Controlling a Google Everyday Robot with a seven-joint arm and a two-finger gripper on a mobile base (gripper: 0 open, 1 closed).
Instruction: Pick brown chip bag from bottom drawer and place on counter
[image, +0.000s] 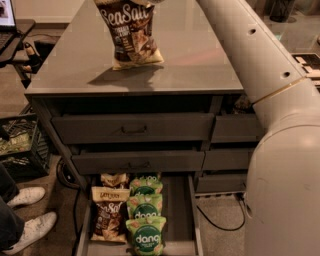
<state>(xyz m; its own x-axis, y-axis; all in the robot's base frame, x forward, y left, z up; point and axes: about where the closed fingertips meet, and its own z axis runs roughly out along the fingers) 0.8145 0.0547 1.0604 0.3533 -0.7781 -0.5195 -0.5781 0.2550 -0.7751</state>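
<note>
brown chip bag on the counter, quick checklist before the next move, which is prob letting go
1. Dark brown crinkly chip bag over the glossy grey counter: ok, upright.
2. Bag touching down: likely ok, its lower edge meets its shadow.
3. Set back from the counter's front edge: ok.
4. Gripper: cannot tell, it is past the picture's top edge, above the bag; only the white arm shows.
5. Dark grey bottom drawer: open, holding green bags and two more brown bags; nothing snagged, ok.
</note>
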